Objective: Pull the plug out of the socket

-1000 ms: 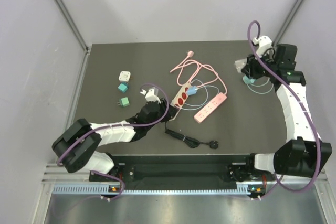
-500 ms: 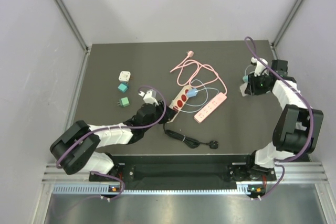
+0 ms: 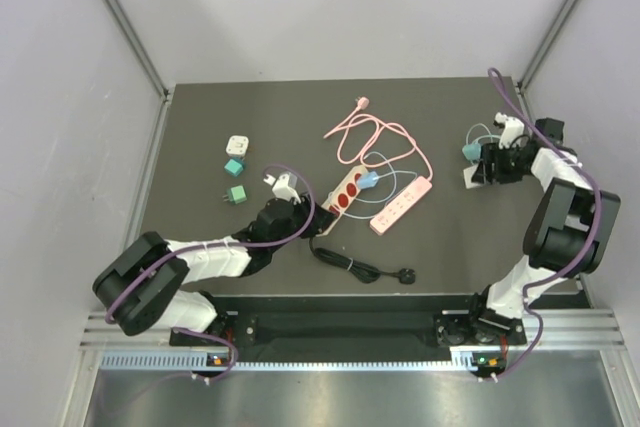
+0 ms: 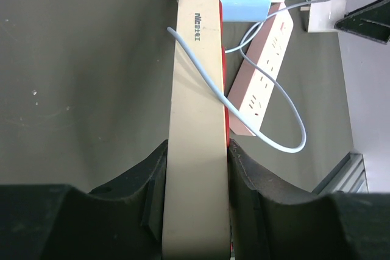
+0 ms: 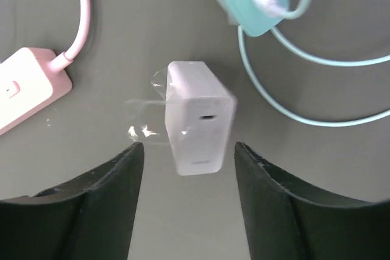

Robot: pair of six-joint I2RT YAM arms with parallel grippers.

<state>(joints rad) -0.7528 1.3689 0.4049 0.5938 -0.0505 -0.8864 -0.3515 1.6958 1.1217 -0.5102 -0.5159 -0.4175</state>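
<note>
My left gripper (image 4: 196, 175) is shut on the near end of the beige and red socket strip (image 4: 198, 108), which lies at mid table (image 3: 345, 188). A blue plug (image 4: 244, 4) with a pale cable still sits in the strip's far end (image 3: 370, 180). At the right edge of the table my right gripper (image 5: 189, 150) stands open just over the surface. A white charger plug (image 5: 198, 117) sits between its fingers, touched by neither, and looks blurred. In the top view that white plug (image 3: 470, 175) is beside a teal plug (image 3: 470, 151).
A pink power strip (image 3: 401, 204) with its looped pink cord (image 3: 375, 132) lies right of the socket strip. A black cable with plug (image 3: 365, 269) lies near the front edge. Small green and white adapters (image 3: 236, 167) sit at the left. The teal plug's cable (image 5: 317, 89) curls close by.
The right arm swung down to the table's right side and its jaws opened, letting go of the white charger plug. The left arm kept its grip and place.
</note>
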